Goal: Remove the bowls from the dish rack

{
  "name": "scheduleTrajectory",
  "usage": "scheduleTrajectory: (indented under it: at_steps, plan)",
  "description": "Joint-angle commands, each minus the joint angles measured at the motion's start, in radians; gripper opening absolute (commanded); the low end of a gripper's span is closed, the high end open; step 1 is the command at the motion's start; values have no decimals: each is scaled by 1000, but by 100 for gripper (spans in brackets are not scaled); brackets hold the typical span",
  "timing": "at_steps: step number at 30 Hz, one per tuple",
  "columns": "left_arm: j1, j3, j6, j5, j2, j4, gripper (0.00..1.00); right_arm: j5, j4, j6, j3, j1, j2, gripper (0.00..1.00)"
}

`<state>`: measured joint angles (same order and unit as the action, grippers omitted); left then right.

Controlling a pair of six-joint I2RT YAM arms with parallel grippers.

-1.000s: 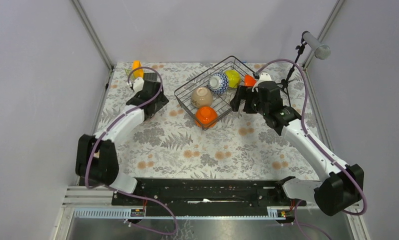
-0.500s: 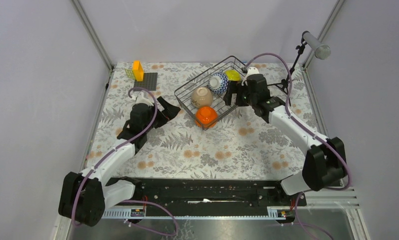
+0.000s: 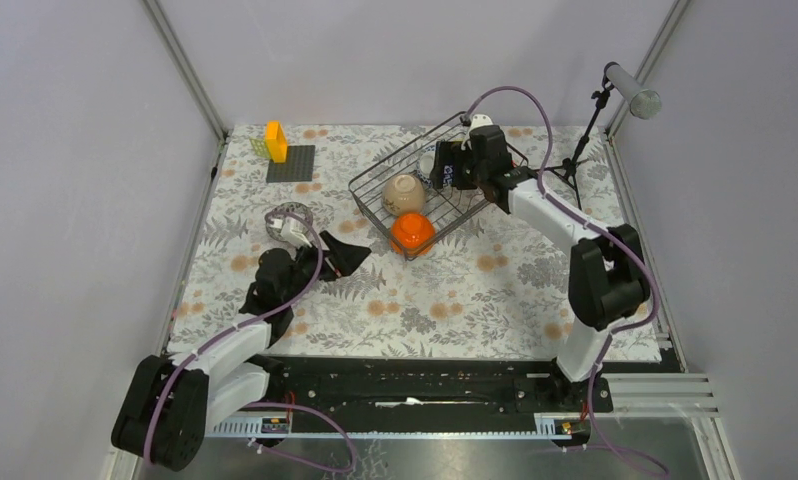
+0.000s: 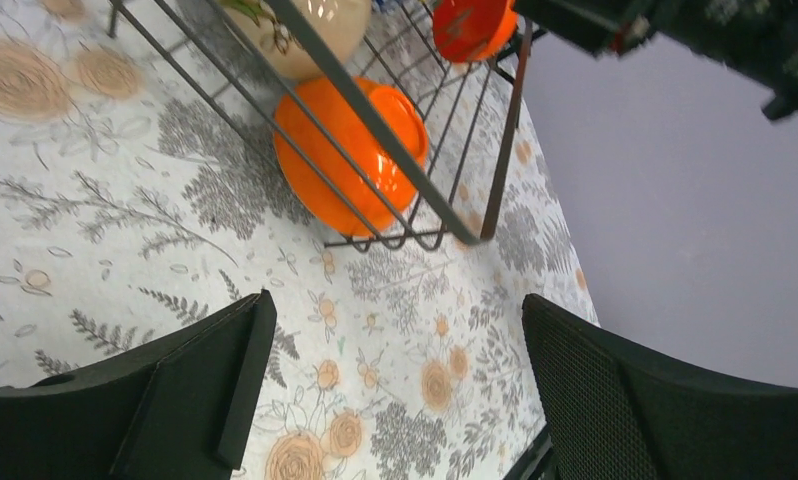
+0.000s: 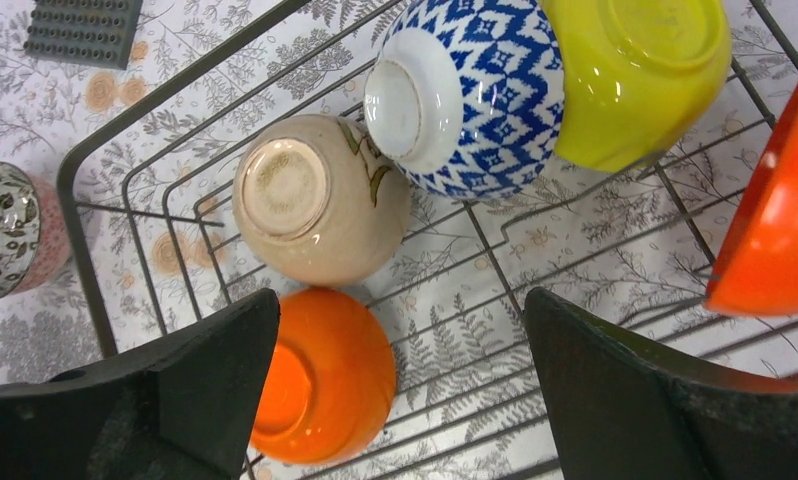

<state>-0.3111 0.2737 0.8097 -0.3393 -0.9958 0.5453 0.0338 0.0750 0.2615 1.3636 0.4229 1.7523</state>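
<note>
Upper centre of the overhead frame, on the floral tabletop (image 3: pixel 455 300): one dish rack (image 3: pixel 380 167), dark wire, set at an angle to the tabletop edges

Held in the rack, five bowls:
- beige bowl (image 5: pixel 320 200), foot ring facing the right wrist camera, centre-left of that frame
- orange bowl (image 5: pixel 325 375), directly below the beige bowl in that frame, at the rack's lower corner in the overhead frame; also seen through the wires in the left wrist frame
- blue-and-white bowl (image 5: pixel 475 95), upper centre, tipped with its white foot toward the beige bowl
- yellow-green bowl (image 5: pixel 640 75), upper right, pressed against the blue-and-white bowl
- second orange bowl (image 5: pixel 775 220), right edge of the frame, partly cut off

Outside the rack, one bowl:
- pink patterned bowl (image 5: pixel 10 230), on the tabletop just beyond the rack's left wall, at the left edge of the right wrist frame

Arms:
- left fingers (image 4: pixel 175 400), spread wide, holding nothing, low over bare tabletop left of the rack's lower corner
- right fingers (image 5: pixel 655 400), spread wide, holding nothing, above the rack interior with the beige and orange bowls between them in the wrist frame

Upper left of the overhead frame: orange block (image 3: pixel 275 140) beside a dark square plate (image 3: pixel 291 163)
</note>
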Motion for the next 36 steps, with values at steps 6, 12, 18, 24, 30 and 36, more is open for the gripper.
scheduleTrajectory:
  at_steps: [6, 12, 18, 24, 30, 36]
  plan:
    - [-15, -83, -12, -109, -36, 333, 99, 35, -29, 20, 193, -46, 194, 99]
    - [-15, -74, -9, -118, -40, 326, 99, 27, -29, 31, 259, -71, 270, 99]
    - [-15, -80, 6, -133, -39, 358, 99, 31, -29, 37, 307, -93, 321, 98]
    - [-16, -80, 41, -189, -78, 442, 99, 80, -29, 51, 348, -99, 374, 95]
    - [-16, -79, 57, -200, -90, 453, 99, 92, -29, 64, 374, -99, 416, 94]
    - [-17, -74, 87, -230, -101, 481, 99, 106, -33, 81, 392, -100, 439, 86]
